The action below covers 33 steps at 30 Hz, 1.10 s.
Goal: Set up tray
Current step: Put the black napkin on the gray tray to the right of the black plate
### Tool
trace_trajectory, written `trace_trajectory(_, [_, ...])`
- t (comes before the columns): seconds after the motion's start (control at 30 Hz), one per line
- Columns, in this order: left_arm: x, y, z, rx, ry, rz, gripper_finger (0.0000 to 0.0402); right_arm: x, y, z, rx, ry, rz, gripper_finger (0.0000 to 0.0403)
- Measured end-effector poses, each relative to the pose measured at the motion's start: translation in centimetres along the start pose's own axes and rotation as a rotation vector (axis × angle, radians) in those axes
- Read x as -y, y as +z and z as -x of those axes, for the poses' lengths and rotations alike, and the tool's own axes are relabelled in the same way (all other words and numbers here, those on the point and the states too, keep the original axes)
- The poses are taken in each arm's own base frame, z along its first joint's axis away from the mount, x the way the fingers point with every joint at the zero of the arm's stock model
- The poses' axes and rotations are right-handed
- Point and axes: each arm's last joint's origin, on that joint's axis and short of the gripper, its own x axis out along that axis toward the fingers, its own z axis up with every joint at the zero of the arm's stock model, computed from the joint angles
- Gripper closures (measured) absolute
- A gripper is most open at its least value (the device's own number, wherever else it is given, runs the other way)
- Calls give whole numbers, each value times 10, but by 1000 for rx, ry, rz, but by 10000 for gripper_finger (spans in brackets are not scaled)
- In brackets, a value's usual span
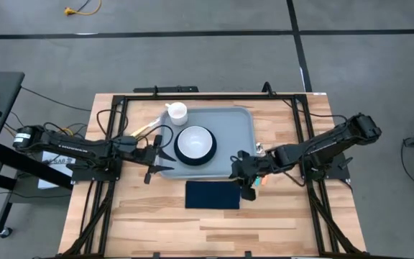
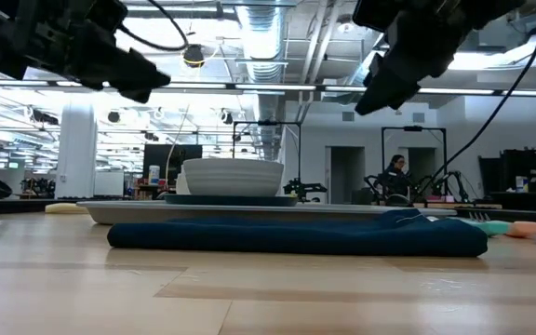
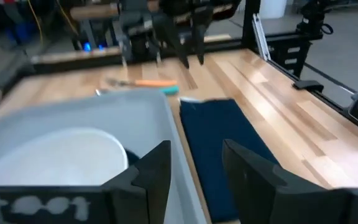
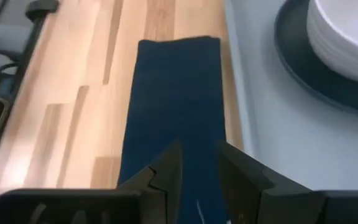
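The light grey-blue tray (image 1: pixel 239 137) lies flat mid-table. On it a white bowl (image 1: pixel 194 141) sits on a dark plate (image 4: pixel 291 56), with a white cup (image 1: pixel 177 111) at its far left corner. A folded navy cloth (image 1: pixel 213 195) lies flat on the table just near of the tray. My left gripper (image 3: pixel 197 149) hovers open over the tray's near left corner, nothing between its fingers. My right gripper (image 4: pixel 199 152) hangs above the cloth's right end, beside the tray's near right corner, its fingers a narrow gap apart and empty. In the low view both grippers are well above the table.
A wooden utensil (image 1: pixel 144 128) lies on the table left of the tray. Small orange and teal pieces (image 3: pixel 151 84) lie at the tray's right, under my right arm. A black frame (image 1: pixel 192 95) rims the table. Bare wood lies near of the cloth.
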Motion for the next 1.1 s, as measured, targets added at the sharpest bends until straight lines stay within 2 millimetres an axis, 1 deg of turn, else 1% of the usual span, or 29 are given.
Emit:
trace_trajectory(0.07, [1,-3,0,-29,-7,39,267,-8,0,-8,-2,-15,20,312])
trace_trajectory(0.2, [5,-5,0,-52,-34,95,267,-23,-11,-28,-81,-3,58,312])
trace_trajectory(0.27, [10,-7,0,-37,-58,115,267,-30,-18,-36,-124,1,73,312])
trace_trajectory(0.33, [16,-11,0,-23,-86,135,267,-38,-18,-46,-136,8,82,312])
trace_trajectory(0.4, [21,-10,1,5,-113,146,267,-45,-20,-50,-169,10,101,312])
trace_trajectory(0.47, [26,-8,1,25,-129,148,267,-53,-17,-56,-175,3,107,312])
trace_trajectory(0.6, [38,-8,0,18,-114,149,267,-62,-13,-64,-224,-38,75,312])
trace_trajectory(0.8, [53,-5,2,39,-95,125,267,-66,-8,-81,-302,-80,20,312])
trace_trajectory(1.0, [57,-4,3,55,-93,97,267,-74,-2,-95,-380,-107,35,310])
trace_trajectory(1.1, [57,-4,3,59,-91,97,267,-78,5,-92,-398,-111,42,299])
